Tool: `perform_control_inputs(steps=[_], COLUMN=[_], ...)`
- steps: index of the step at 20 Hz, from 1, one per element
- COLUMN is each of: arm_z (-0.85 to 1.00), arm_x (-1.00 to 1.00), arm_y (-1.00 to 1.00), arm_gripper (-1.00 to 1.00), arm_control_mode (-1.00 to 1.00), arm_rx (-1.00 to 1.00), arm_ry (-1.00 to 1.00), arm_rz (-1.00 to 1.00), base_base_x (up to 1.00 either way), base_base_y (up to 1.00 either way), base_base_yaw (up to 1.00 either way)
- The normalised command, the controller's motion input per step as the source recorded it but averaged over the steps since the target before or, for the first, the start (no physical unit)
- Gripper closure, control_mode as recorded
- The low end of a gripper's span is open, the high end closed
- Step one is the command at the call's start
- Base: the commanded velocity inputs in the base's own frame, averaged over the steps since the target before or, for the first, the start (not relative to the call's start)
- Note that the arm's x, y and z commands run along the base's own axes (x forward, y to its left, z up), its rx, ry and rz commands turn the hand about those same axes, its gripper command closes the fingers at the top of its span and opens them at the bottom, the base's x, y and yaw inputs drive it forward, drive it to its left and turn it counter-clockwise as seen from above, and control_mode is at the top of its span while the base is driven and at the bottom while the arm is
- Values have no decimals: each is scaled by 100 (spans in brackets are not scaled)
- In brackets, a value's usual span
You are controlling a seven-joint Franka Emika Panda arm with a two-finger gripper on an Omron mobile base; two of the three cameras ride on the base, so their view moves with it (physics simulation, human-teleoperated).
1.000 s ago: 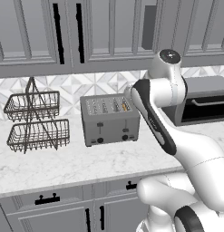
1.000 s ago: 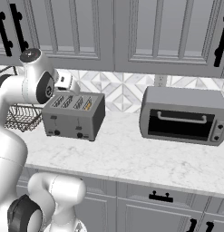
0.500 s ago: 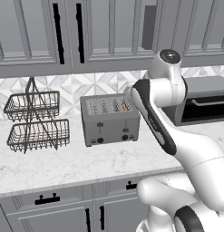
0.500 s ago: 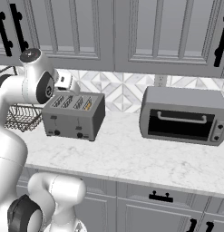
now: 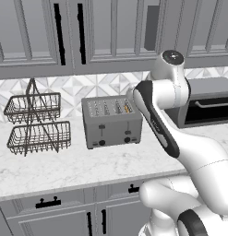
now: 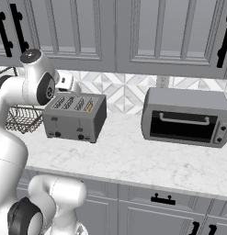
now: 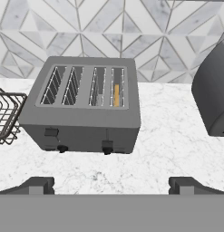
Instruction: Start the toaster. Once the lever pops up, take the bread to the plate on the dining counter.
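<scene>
The toaster is seen standing on the marble surface, backed against the patterned tile wall. Four slots are visible on top, two black levers and two black knobs on its front. The bread is seated down in the rightmost slot as seen from the front, only a thin golden edge showing; the same orange sliver is seen in the left base view and in the right base view. The other three slots look dark. In the hand view the left lever sits higher on the front than the right lever.

The hand is held wide open with nothing between the fingers, hovering above the surface in front of the toaster and apart from it. In the left base view the arm is seen raised beside the toaster's right end, the hand itself hidden by the arm.

A two-tier wire basket rack stands on the surface left of the toaster, apart from it. A grey toaster oven stands to the right, well apart. Grey cabinets with black handles hang above.
</scene>
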Motion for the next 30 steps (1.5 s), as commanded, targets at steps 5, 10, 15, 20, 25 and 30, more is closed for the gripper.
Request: perform_control_inputs(steps=[5,10,15,20,25,30], arm_z=[0,0,0,0,0,0], arm_x=[0,0,0,0,0,0], arm_y=[0,0,0,0,0,0], arm_gripper=[-100,-100,-100,-100,-100,-100], arm_control_mode=[-100,-100,-100,-100,-100,-100], arm_rx=[0,0,0,0,0,0], arm_ry=[0,0,0,0,0,0], arm_rz=[0,0,0,0,0,0], base_base_x=[0,0,0,0,0,0], base_base_y=[0,0,0,0,0,0], base_base_yaw=[0,0,0,0,0,0])
